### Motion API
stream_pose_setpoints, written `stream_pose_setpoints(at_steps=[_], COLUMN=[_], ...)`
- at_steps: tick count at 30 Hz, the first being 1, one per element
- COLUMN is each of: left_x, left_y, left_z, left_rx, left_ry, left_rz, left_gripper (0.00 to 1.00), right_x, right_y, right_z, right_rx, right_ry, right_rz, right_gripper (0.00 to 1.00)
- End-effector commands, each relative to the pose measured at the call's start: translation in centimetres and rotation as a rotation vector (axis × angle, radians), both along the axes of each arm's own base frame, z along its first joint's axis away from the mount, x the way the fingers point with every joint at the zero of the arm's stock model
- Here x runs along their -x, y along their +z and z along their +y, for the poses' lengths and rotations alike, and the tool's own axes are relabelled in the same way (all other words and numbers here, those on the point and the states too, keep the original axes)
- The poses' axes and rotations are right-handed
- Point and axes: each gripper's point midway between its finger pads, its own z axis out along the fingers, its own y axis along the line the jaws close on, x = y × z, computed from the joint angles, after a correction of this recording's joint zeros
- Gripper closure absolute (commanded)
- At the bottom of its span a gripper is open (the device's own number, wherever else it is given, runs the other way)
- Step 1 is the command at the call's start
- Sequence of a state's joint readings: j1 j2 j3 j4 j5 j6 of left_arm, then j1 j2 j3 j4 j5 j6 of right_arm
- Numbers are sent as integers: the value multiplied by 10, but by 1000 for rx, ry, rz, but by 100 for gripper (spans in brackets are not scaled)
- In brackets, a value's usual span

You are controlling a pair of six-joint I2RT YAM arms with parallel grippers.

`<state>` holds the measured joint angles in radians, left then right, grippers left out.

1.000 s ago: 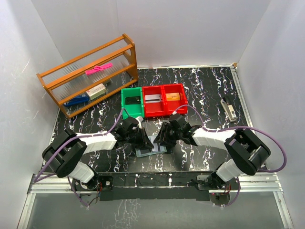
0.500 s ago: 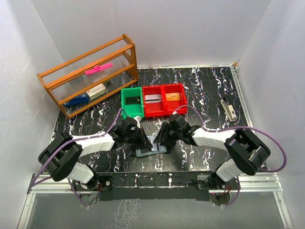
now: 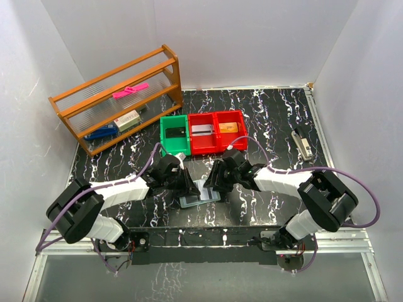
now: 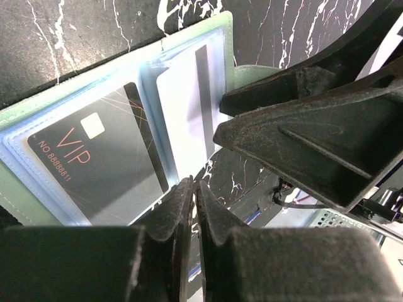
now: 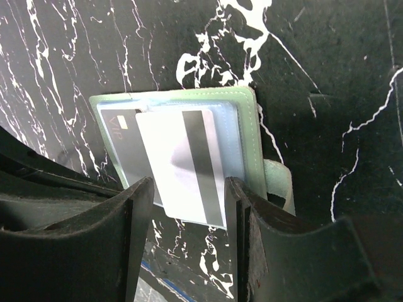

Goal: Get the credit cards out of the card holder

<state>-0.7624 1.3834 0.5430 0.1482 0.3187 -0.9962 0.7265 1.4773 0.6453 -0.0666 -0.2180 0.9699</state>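
Reach favours our right gripper (image 5: 187,211): released, its fingers sit astride the white card (image 5: 179,157), which juts toward 6 o'clock from the open card holder (image 5: 247,126) on the desk (image 5: 327,94), long axis 12-to-6. Our left gripper (image 4: 192,204) is clenched at the opposite side.

The left arm (image 3: 119,187) and right arm (image 3: 280,181) reach low from the near edge of the worktop (image 3: 277,119) and meet near its middle. The left gripper (image 3: 191,184) has its 2 fingers (image 4: 170,214) pressed almost together, while the right gripper (image 3: 211,181) holds its 2 fingers (image 5: 135,226) apart.
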Motion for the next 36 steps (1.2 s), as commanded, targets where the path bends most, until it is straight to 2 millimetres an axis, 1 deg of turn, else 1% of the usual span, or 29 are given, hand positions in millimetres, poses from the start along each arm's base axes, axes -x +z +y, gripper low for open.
stream_pose_setpoints(at_steps=[1,5,7,10,13,14,15,17,22,28,32,36], left_x=[1,0,-1,0,-1,-1,0,0,0,-3,-4,-6], left_y=[8,9,10,7,5,5,0,-4,-9,-15,-21,-21], left_z=[-2,-4,-4,-2,0,0,0,0,-6,-10,-12,-15], left_rx=[18,27,31,19,8,9,-2,-4,13,16,17,39], left_ry=[-13,-14,-12,-3,7,8,8,8,0,6,12,22], left_rz=[-18,-17,-18,-13,-8,-8,4,14,31,43,55,49], left_gripper=[94,93,88,79,67,64,62,58,55,55,58,64], right_x=[-16,-14,-14,-11,-8,-7,-6,-4,-1,1,3,4], right_y=[27,39,36,21,3,-1,-3,-7,-13,-16,-17,-18], right_z=[9,20,20,13,2,-1,-4,-8,-13,-11,-8,-6], right_rx=[-14,-81,-80,-36,26,42,54,68,85,73,53,43], right_ry=[34,61,62,43,10,2,-5,-12,-33,-27,-22,-20], right_rz=[-95,-104,-97,-61,-22,-15,-8,-3,10,23,34,41], right_gripper=[53,52,52,52,52,52,52,52,52,52,52,52])
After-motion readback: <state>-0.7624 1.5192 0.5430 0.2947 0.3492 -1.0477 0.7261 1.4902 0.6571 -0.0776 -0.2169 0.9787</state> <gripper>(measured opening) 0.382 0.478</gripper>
